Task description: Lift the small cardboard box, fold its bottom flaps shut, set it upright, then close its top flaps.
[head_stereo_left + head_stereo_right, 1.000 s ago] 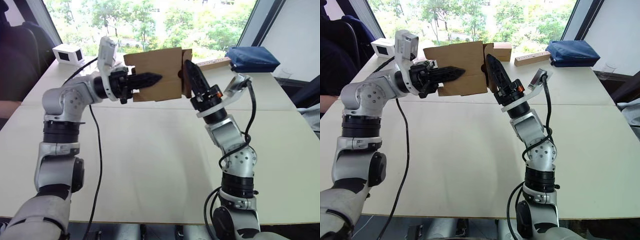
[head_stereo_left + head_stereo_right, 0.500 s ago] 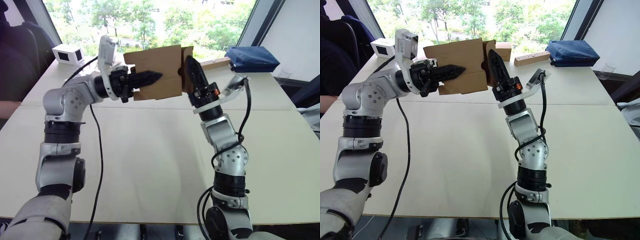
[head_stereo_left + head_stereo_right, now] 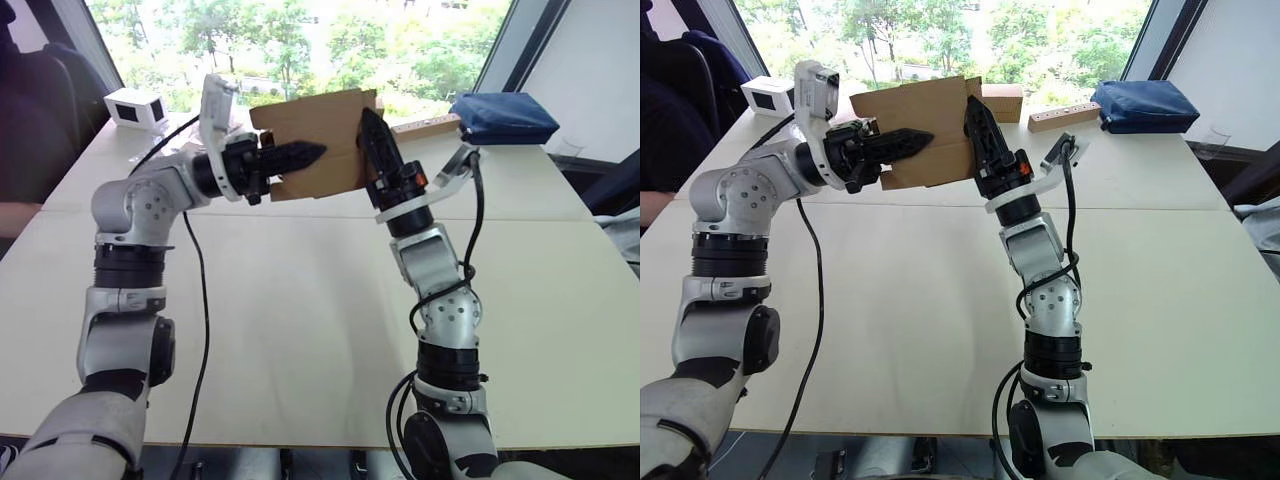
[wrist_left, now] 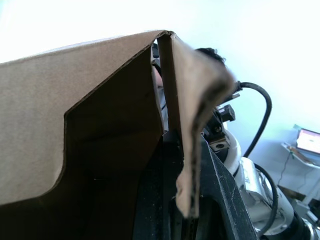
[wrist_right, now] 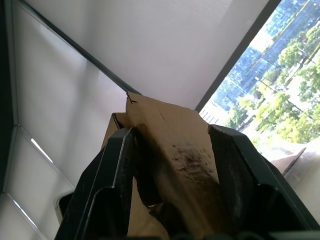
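Note:
The small cardboard box (image 3: 320, 125) hangs in the air above the far side of the table, its broad brown face toward me. My left gripper (image 3: 305, 155) reaches in from the left and is shut on the box's front wall; in the left wrist view the wall's edge (image 4: 185, 165) runs between its fingers. My right gripper (image 3: 368, 125) points upward against the box's right end. In the right wrist view its fingers (image 5: 117, 175) stand apart with a brown flap (image 5: 175, 145) lying between them. Which flaps are the bottom flaps or the top flaps I cannot tell.
The pale table (image 3: 300, 300) lies below. At its far edge sit a white box with a dark window (image 3: 135, 107), a cube-shaped brown box (image 3: 1002, 100), a wooden block (image 3: 425, 125) and a blue bag (image 3: 503, 117). A person's arm (image 3: 12, 215) shows at the left edge.
My right gripper has moved left onto the box's right end, and the flap there now lies closer against the box. The left gripper still holds the box in about the same place.

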`<state>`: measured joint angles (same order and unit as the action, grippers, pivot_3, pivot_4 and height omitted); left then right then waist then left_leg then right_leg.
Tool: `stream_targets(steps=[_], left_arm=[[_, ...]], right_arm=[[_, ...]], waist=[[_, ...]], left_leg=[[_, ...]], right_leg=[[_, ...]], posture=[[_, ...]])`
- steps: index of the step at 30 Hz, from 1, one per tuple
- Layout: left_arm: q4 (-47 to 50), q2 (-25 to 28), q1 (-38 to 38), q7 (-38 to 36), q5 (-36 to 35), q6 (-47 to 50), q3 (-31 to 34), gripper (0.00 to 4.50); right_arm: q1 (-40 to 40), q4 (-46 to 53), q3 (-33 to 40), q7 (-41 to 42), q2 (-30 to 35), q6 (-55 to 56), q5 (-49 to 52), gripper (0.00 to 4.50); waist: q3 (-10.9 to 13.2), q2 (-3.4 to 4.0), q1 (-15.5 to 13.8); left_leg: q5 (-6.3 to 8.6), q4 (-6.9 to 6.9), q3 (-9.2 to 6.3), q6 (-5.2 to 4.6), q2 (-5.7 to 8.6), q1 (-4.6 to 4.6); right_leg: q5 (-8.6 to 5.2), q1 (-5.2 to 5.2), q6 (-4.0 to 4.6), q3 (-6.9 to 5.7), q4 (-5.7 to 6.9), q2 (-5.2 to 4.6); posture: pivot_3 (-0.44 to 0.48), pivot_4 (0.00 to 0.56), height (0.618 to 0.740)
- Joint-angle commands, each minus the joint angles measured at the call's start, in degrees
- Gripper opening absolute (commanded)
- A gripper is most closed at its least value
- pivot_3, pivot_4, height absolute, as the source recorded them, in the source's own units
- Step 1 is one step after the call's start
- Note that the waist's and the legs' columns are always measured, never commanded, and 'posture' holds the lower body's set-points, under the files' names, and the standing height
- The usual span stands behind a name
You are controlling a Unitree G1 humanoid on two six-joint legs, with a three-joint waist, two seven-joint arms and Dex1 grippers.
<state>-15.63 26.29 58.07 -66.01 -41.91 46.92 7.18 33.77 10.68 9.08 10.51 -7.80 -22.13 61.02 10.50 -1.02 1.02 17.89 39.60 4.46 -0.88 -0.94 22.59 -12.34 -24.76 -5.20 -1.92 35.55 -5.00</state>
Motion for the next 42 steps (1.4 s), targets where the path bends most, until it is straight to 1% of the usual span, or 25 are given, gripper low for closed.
stream_targets(steps=[1, 4, 8, 14, 20, 22, 27, 31, 38, 41, 42], left_arm=[[0.7, -0.4, 1.1, 0.1, -0.6, -1.1, 0.7, 0.00], [0.5, -0.8, 1.1, 0.0, -0.7, -1.0, 0.8, 0.00], [1.3, -1.2, 0.6, -0.3, -0.8, -0.6, 0.3, 0.00], [1.0, -1.4, 0.7, -0.1, -0.6, -0.8, 0.3, 0.00], [0.4, -1.4, 0.9, 0.2, 0.0, -1.5, 0.3, 0.00], [0.2, -1.1, 1.0, -0.1, 0.1, -1.5, 0.4, 0.00], [-0.6, 0.0, 1.3, -0.9, 0.0, -1.6, 0.6, 0.00], [-1.1, 0.2, 1.5, -1.1, -0.1, -1.7, 0.8, 0.00], [-0.3, 0.7, 1.4, -1.9, -0.9, -0.6, 0.9, 0.00], [0.1, 1.2, 1.2, -2.5, -1.1, 0.0, 1.0, 0.00], [0.2, 1.5, 1.1, -2.7, -1.2, 0.2, 1.0, 0.00]], right_arm=[[-0.6, 3.9, -2.6, -0.3, -3.2, -0.4, 1.8, 2.37], [-1.4, 4.7, -3.4, -1.5, -3.9, 0.2, 1.2, 2.37], [-1.1, 4.5, -6.1, -2.8, -4.2, 2.1, -3.2, 2.37], [-0.4, 4.7, -7.8, -3.2, -5.1, 3.4, -3.4, 2.37], [-0.9, 5.3, -8.8, -3.3, -4.2, 3.8, -3.9, 2.37], [-1.5, 6.0, -8.0, -3.2, -3.3, 3.4, -2.8, 2.37], [-4.7, 9.5, -5.1, -2.7, -0.4, 0.5, 3.8, 2.37], [-6.4, 10.6, -3.7, -3.6, -0.5, -0.6, 7.4, 2.37], [-8.2, 11.0, -2.5, -4.4, -0.5, -1.1, 10.3, 2.37], [-8.5, 11.1, -1.7, -4.8, -0.2, -0.8, 10.9, 1.68], [-8.6, 11.2, -1.4, -4.9, 0.0, -0.7, 11.0, 1.33]], waist=[[0.0, 0.00, 0.0], [0.0, 0.00, 0.0], [0.0, 0.00, 0.0], [0.0, 0.00, 0.0], [0.0, 0.00, 0.1], [0.0, 0.00, 0.1], [0.0, 0.00, 0.0], [0.0, 0.00, 0.0], [0.0, 0.00, 0.0], [0.0, 0.00, 0.0], [0.0, 0.00, 0.0]], left_leg=[[0.00, 0.00, 0.00, 0.00, 0.00, 0.00], [0.00, 0.00, 0.00, 0.00, 0.00, 0.00], [0.00, 0.00, 0.00, 0.00, 0.00, 0.00], [0.00, -0.03, 0.00, 0.00, 0.00, 0.00], [0.00, -0.03, 0.00, 0.00, 0.00, 0.00], [0.00, -0.03, 0.00, 0.00, 0.00, 0.00], [0.00, -0.06, -0.01, 0.00, 0.00, 0.01], [0.00, -0.06, 0.00, 0.00, 0.00, 0.01], [0.00, -0.06, -0.01, 0.00, 0.00, 0.01], [0.00, -0.06, -0.01, 0.00, 0.00, 0.01], [0.00, -0.06, -0.01, 0.00, 0.00, 0.01]], right_leg=[[0.00, 0.00, 0.00, 0.00, 0.00, 0.00], [0.00, 0.00, 0.00, 0.00, 0.00, 0.00], [0.00, 0.00, 0.00, 0.00, 0.00, 0.00], [0.00, -0.02, 0.00, 0.00, -0.01, 0.00], [0.00, -0.02, 0.00, 0.00, 0.00, 0.00], [0.00, -0.02, 0.00, 0.00, -0.01, 0.00], [0.00, -0.01, 0.00, 0.00, -0.05, 0.00], [0.00, -0.01, 0.00, 0.00, -0.06, -0.01], [0.00, -0.01, 0.00, 0.00, -0.05, 0.00], [0.00, -0.02, 0.00, 0.00, -0.05, 0.00], [0.00, -0.02, 0.01, 0.00, -0.05, 0.00]], posture=[[0.000, 0.150, 0.740], [0.000, 0.150, 0.740], [0.000, 0.150, 0.740], [0.000, 0.150, 0.740], [0.000, 0.150, 0.740], [0.000, 0.150, 0.740], [0.000, 0.150, 0.740], [0.000, 0.150, 0.740], [0.000, 0.150, 0.740], [0.000, 0.150, 0.740], [0.000, 0.150, 0.740]])
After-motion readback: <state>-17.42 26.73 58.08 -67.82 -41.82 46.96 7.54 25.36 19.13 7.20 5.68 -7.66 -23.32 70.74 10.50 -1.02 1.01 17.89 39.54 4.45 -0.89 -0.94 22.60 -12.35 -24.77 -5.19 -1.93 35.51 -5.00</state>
